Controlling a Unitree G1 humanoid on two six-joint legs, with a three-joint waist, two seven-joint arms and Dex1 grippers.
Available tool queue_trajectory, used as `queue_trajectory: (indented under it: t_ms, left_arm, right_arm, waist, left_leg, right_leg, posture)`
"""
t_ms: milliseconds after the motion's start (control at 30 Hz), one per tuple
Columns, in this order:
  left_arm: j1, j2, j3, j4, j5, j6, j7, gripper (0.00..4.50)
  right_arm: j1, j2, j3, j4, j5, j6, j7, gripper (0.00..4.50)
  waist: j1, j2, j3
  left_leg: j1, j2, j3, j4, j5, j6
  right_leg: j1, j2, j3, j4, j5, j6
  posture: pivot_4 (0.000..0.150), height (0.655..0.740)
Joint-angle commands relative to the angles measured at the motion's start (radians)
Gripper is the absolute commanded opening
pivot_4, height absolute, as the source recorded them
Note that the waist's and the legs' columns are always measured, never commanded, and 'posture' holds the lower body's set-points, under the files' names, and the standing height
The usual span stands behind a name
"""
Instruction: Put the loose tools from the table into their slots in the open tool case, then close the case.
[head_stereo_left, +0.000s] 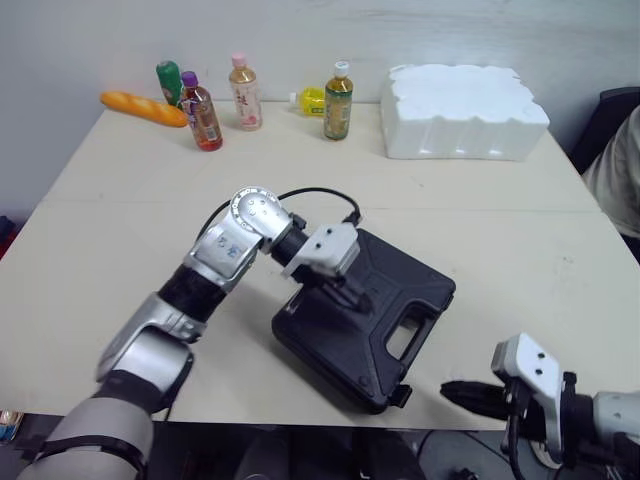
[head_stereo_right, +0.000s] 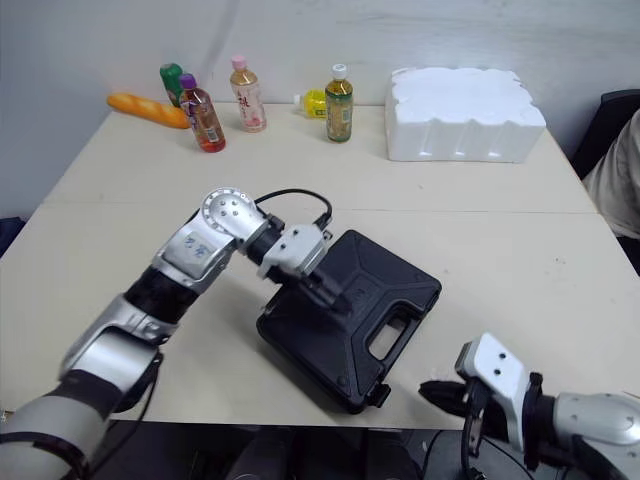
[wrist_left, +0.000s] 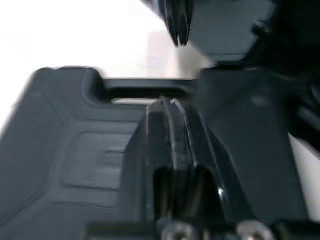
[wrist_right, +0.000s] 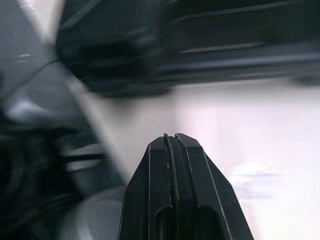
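Claws first: the left gripper, its two black fingers pressed flat together and holding nothing, sits over the lid of the black tool case at the centre of the frame. We cannot tell whether the fingertips actually touch the plastic. The case lies closed and set at a slant on the pale table, with its handle cut-out and a front latch turned toward the lower right. There the right gripper hovers by the table's near edge, just beside the case, fingers likewise closed on nothing. Along the top of the frame we see several drink bottles, a loaf-shaped orange object at upper left and a white foam block at upper right. A person's sleeve shows at the right edge.
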Motion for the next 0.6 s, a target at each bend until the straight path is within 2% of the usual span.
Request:
queue_trajectory:
  t_ms: [33, 167, 233, 367, 433, 533, 600]
  left_arm:
    - [0.029, -0.052, -0.116, 0.014, 0.153, -0.071, -0.026, 0.02]
    - [0.044, -0.072, -0.163, 0.057, 0.293, -0.143, 0.028, 0.02]
    - [0.056, -0.054, -0.184, 0.063, 0.334, -0.195, 0.005, 0.02]
    - [0.08, -0.034, -0.195, 0.062, 0.344, -0.235, -0.047, 0.02]
    - [0.089, -0.039, -0.198, 0.071, 0.35, -0.243, -0.04, 0.02]
    - [0.098, -0.041, -0.204, 0.069, 0.36, -0.27, -0.04, 0.02]
    - [0.102, -0.058, -0.198, 0.074, 0.368, -0.27, -0.007, 0.02]
  right_arm:
    - [-0.029, -0.018, 0.128, -0.04, -0.014, -0.008, -0.016, 0.0]
    - [-0.097, -0.018, 0.201, -0.031, -0.017, 0.001, -0.052, 0.0]
    - [-0.135, -0.022, 0.24, -0.034, -0.03, 0.002, -0.071, 0.0]
    - [-0.254, 0.038, 0.291, -0.052, 0.031, 0.048, -0.15, 0.0]
    - [-0.324, 0.082, 0.313, -0.058, 0.069, 0.081, -0.195, 0.0]
    - [-0.378, 0.13, 0.294, -0.057, 0.125, 0.125, -0.24, 0.0]
    - [-0.411, 0.159, 0.253, -0.063, 0.223, 0.162, -0.265, 0.0]
  waist:
    - [0.002, 0.0, 0.0]
    - [0.0, 0.0, 0.0]
    - [-0.003, 0.0, -0.001]
    - [-0.007, -0.001, -0.003]
    - [-0.013, -0.005, -0.005]
    - [-0.024, -0.008, -0.008]
    - [-0.027, -0.007, -0.01]
  left_leg:
    - [0.002, 0.0, -0.001, 0.0, 0.0, 0.001]
    - [0.0, 0.0, -0.001, 0.001, -0.001, 0.002]
    - [0.002, 0.0, -0.001, 0.001, -0.001, 0.003]
    - [0.007, 0.001, -0.001, 0.0, -0.001, 0.003]
    - [0.016, 0.002, -0.001, -0.007, -0.002, 0.003]
    - [0.02, 0.004, -0.001, -0.015, -0.001, 0.001]
    - [0.02, 0.006, -0.001, -0.016, 0.0, 0.0]
  right_leg:
    - [0.003, 0.001, 0.0, -0.003, 0.001, 0.001]
    - [0.004, 0.001, -0.001, -0.007, 0.001, 0.001]
    - [0.005, 0.001, -0.001, -0.008, 0.001, 0.001]
    - [0.009, 0.002, -0.002, -0.008, 0.001, 0.001]
    - [0.017, 0.002, -0.001, -0.009, 0.0, -0.001]
    - [0.018, 0.002, -0.002, -0.012, 0.0, -0.004]
    - [0.018, 0.003, -0.003, -0.012, 0.0, -0.006]
  posture:
    - [0.15, 0.74]
    - [0.15, 0.74]
    - [0.15, 0.74]
    - [0.15, 0.74]
    - [0.15, 0.74]
    - [0.15, 0.74]
    - [0.15, 0.74]
